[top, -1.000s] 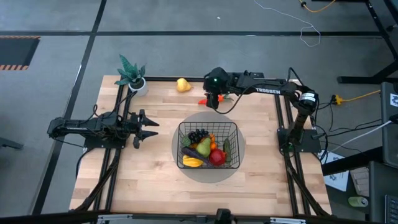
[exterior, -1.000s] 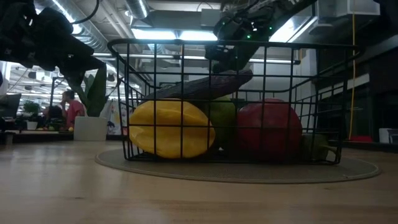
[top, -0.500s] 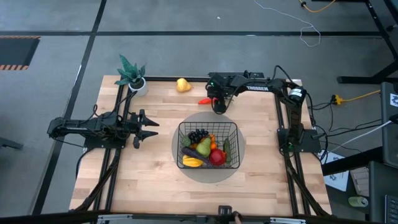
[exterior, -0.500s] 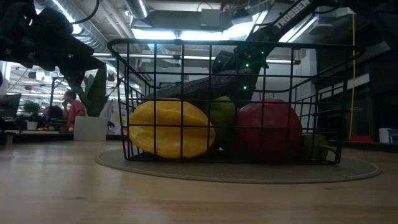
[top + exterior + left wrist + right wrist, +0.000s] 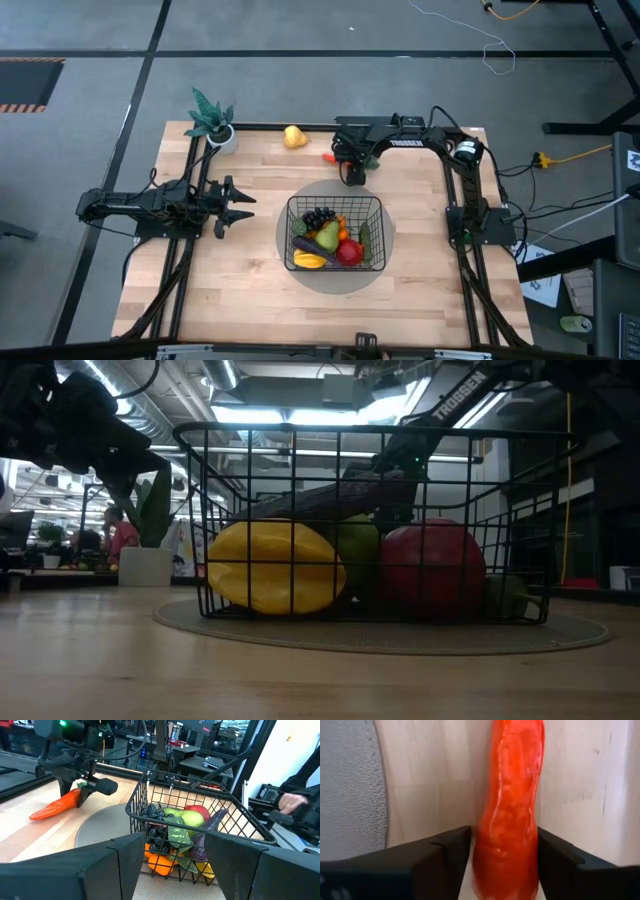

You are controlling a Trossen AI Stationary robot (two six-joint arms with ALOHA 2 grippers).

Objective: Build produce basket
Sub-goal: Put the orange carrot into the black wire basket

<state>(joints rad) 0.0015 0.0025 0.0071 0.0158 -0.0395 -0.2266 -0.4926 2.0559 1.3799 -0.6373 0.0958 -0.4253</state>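
The black wire basket [image 5: 335, 235] stands on a round grey mat and holds grapes, a green pear, a red apple, an eggplant, a yellow mango and other produce. An orange carrot [image 5: 328, 156] lies on the wood just beyond the mat's far edge. My right gripper [image 5: 347, 166] is down over the end of the carrot that points toward the table's right, and starting to close on it [image 5: 504, 865]. A yellow pear [image 5: 294, 136] lies near the far edge. My left gripper [image 5: 240, 205] waits open and empty at the table's left. My right gripper has the carrot's two long sides [image 5: 485, 845] between its two part-open fingers, near its thicker, green-topped end [image 5: 79, 795]. The fingers come from above, pointing down, and lie across the carrot. The carrot lies flat on the wood, its tip pointing toward the table's left.
A small potted plant in a white pot [image 5: 212, 120] stands at the far left corner. The grey mat [image 5: 290, 200] ends just near of the carrot. Bare wood lies in front of and to the left of the basket. A person [image 5: 118, 535] shows far off in the room.
My right gripper has come down beyond the basket onto the carrot, its arm folding lower toward the table's far edge. The basket and its produce have stayed where they were.
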